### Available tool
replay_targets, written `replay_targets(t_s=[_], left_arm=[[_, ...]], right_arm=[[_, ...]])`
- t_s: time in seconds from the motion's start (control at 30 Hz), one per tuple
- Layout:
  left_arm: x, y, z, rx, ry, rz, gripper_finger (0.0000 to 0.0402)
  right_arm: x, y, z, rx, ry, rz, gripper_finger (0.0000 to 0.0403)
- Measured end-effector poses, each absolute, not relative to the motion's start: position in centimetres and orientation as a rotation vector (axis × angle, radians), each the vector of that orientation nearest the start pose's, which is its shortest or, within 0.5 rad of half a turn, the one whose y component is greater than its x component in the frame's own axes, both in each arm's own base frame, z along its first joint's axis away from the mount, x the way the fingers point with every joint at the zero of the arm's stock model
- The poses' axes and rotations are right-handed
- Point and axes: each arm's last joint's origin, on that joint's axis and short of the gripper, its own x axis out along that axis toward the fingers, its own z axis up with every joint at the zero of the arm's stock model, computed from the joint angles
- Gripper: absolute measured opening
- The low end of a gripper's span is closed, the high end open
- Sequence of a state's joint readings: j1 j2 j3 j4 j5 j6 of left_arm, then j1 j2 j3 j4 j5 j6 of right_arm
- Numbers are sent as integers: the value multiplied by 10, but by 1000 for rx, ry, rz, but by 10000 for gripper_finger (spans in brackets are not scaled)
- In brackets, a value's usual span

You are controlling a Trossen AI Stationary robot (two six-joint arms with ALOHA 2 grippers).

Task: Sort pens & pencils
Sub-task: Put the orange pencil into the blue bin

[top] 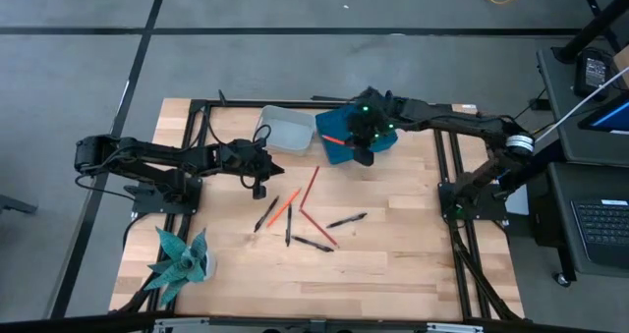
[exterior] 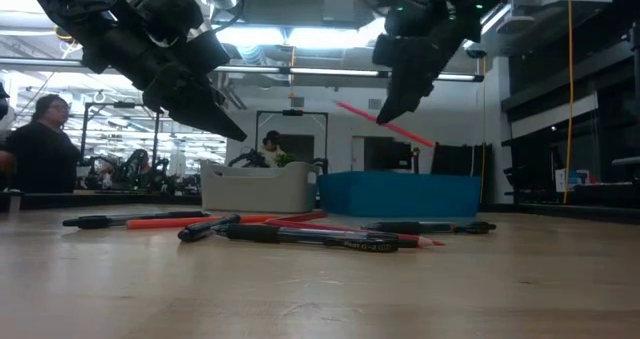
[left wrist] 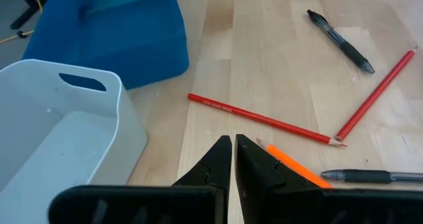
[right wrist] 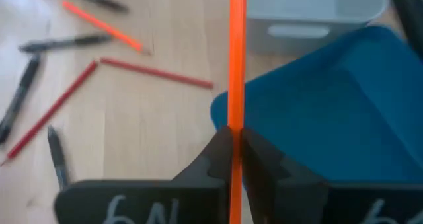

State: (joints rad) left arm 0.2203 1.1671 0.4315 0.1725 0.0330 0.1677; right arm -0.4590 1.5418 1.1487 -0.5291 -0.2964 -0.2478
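Note:
My right gripper (top: 360, 144) hangs above the blue bin (top: 339, 151), shut on a red-orange pencil (exterior: 385, 125). My left gripper (top: 261, 173) is shut with nothing in it, hovering beside the white bin (top: 285, 129), which stands left of the blue one. Three more pencils lie flat on the wood: a red one (top: 310, 188), an orange one (top: 285, 205) and another red one (top: 319, 225). Several black pens lie among them, such as one (top: 265, 213) on the left and one (top: 347, 220) on the right. My right gripper pinches the pencil's shaft (right wrist: 236, 118) between its two fingers, somewhere along its middle. The fingers slant down from above. The pencil is lifted clear and tilted, one end (exterior: 340, 106) higher than the other (exterior: 428, 142), over the blue bin's left rim (right wrist: 221, 112).
A green paper plant (top: 182, 259) stands at the near left corner. Black frame rails run along the table's sides (top: 447, 191). People and benches show in the room beyond the far edge (exterior: 40, 144). Bare wood lies in front of the pens (top: 324, 274).

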Motion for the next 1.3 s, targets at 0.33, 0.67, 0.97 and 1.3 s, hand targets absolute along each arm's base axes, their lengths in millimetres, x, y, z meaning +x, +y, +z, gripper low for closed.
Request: replay_targets(t_s=[0.33,0.67,0.97,1.3], left_arm=[[215,47,176,94,562,135,14],[217,47,177,98,540,137,14],[216,47,177,146,544,124,14],[216,47,177,148,544,123,14]], right_arm=[[264,-135,235,55,683,-93,25],[252,-155,222,5,573,-180,25],[245,-168,222,6,572,-239,25],[242,-173,221,-35,603,-328,25]])
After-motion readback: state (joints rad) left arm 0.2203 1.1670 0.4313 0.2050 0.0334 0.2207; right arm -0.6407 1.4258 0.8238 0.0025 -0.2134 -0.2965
